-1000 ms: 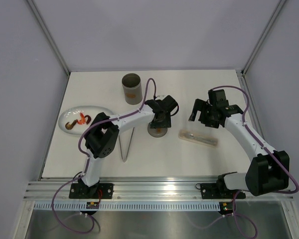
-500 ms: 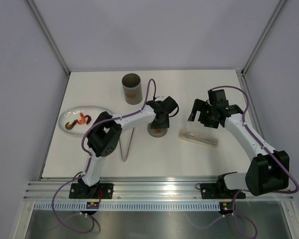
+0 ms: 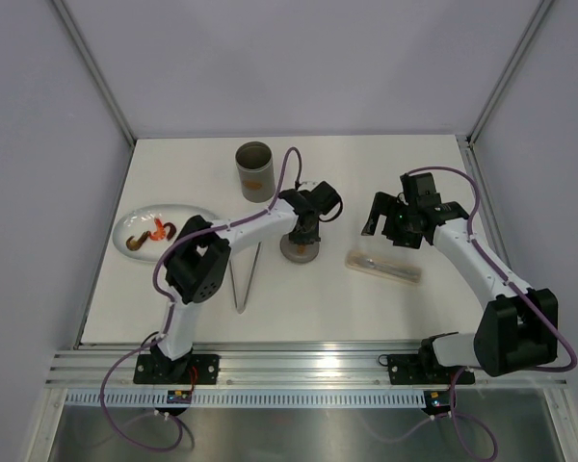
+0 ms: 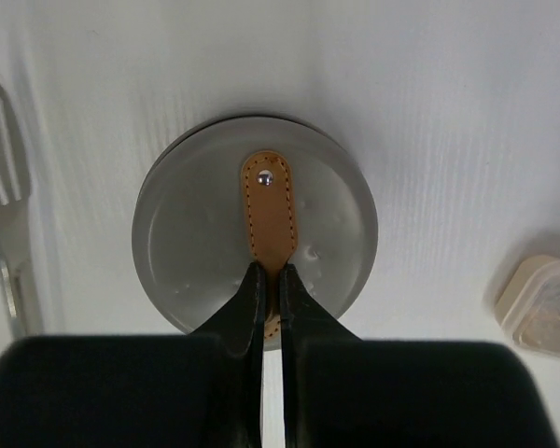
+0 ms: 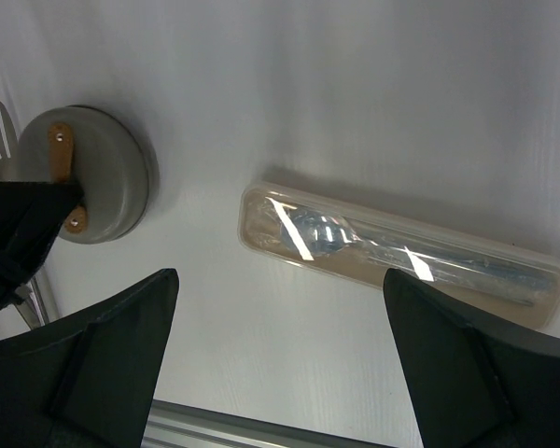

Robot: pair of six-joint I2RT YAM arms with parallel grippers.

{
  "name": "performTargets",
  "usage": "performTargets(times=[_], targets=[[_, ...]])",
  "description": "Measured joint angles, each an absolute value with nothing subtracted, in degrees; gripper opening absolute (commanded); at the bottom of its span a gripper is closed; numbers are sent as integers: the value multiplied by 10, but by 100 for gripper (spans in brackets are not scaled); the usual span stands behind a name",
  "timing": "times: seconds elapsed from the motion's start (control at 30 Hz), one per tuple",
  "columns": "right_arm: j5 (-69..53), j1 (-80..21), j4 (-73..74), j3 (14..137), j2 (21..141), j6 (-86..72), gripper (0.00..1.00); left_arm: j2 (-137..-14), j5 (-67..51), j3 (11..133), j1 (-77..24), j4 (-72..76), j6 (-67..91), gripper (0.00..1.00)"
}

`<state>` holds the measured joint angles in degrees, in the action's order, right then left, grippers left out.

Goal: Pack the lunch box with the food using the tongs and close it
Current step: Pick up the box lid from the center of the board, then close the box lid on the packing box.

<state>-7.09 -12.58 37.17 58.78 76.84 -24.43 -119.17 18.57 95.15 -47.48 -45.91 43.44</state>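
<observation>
The white table (image 3: 385, 173) bears a tall grey cylindrical canister (image 3: 254, 171) at the back and a white oval plate (image 3: 195, 216) at left. Nearer lie slim silver metal tongs (image 3: 246, 279), a round grey lid (image 4: 191, 233) (tan strap on top) and a clear-wrapped tan packet (image 3: 383, 267).

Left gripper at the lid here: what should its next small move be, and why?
Probably a short straight lift. The left gripper is shut on the tan strap of the lid, which lies flat on the table, apart from the open lunch box. Raising it would test the grip before carrying. The food sits unpacked on the plate.
</observation>
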Motion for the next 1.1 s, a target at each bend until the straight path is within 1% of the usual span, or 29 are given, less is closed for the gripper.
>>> performTargets(times=[0.13,0.37,0.57,0.83,1.1], targets=[[-71,-126,372,588,767,-245,99,-1158,185,982,-461,-503,387,0],[-71,-126,380,588,745,-251,99,-1102,182,1127,-400,-551,306,0],[-71,-126,393,588,727,-254,99,-1096,162,1221,-335,-572,269,0],[-71,-126,395,579,716,-257,99,-1149,129,1309,-243,-566,249,0],[-71,-126,398,569,715,-260,99,-1207,95,1313,-192,-546,249,0]])
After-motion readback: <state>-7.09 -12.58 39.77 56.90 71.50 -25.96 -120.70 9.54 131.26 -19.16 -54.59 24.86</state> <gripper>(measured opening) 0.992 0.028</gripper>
